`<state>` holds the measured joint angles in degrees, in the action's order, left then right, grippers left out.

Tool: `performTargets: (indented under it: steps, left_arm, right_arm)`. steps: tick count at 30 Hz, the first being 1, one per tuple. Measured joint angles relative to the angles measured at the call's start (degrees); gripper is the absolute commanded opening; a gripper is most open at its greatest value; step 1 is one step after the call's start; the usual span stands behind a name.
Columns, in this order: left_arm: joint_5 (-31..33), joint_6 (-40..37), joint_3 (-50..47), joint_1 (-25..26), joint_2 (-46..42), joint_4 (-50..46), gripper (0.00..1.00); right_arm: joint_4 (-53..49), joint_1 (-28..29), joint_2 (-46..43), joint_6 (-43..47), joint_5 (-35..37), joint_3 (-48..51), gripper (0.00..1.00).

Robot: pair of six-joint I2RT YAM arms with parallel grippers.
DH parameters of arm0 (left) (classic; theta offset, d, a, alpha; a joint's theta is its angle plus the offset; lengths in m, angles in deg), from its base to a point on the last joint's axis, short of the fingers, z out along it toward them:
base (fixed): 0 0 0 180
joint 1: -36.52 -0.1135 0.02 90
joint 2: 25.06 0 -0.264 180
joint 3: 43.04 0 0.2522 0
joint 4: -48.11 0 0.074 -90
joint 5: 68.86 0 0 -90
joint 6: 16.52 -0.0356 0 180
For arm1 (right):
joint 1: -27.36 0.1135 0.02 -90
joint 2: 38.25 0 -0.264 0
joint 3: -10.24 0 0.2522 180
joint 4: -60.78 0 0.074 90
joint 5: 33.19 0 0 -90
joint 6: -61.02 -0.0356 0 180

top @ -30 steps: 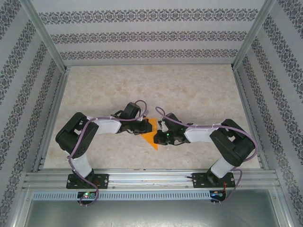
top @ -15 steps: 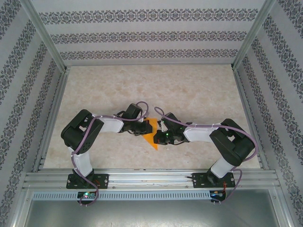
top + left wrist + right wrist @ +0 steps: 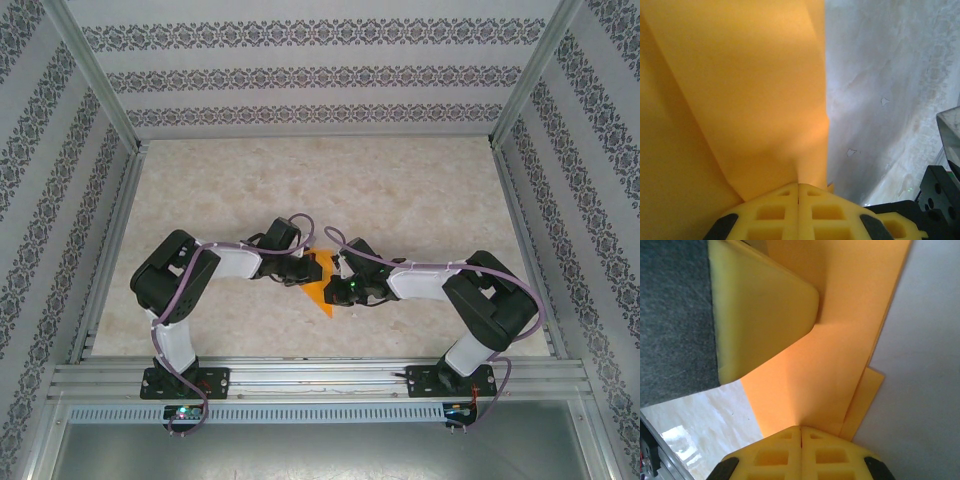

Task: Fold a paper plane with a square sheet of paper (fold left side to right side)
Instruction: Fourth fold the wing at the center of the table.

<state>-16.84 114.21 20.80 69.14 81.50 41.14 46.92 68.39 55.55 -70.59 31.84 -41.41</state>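
The orange sheet of paper [image 3: 320, 287] is folded into a small angular shape at the table's middle, held between both arms. My left gripper [image 3: 307, 270] is shut on its left edge; in the left wrist view the paper [image 3: 740, 90] runs up from the closed jaws [image 3: 799, 186]. From the right, my right gripper [image 3: 338, 284] is shut on the paper [image 3: 840, 340], pinching it at the closed jaws [image 3: 801, 429]. A lower layer [image 3: 867, 395] pokes out beside the upper one. One of the left gripper's yellow fingers [image 3: 760, 315] rests on the paper in the right wrist view.
The marble-patterned table [image 3: 320, 190] stretches away behind the arms. Patterned walls [image 3: 60, 200] close in the sides and back. An aluminium rail [image 3: 320, 378] runs along the near edge. Part of the right arm's black body [image 3: 940, 200] sits close beside the left gripper.
The left arm's elbow has swung a little to the right and its gripper has edged inward on the paper. The right arm has barely moved. Both grippers stay shut.
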Motion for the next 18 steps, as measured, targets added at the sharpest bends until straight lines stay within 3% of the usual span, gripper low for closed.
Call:
performTargets:
  steps: [18]
  left_arm:
    - [-2.1,-3.8,5.8,-4.6,3.9,-3.2,0.02]
  right_arm:
    - [0.6,0.1,0.2,0.0,1.6,-0.3,0.00]
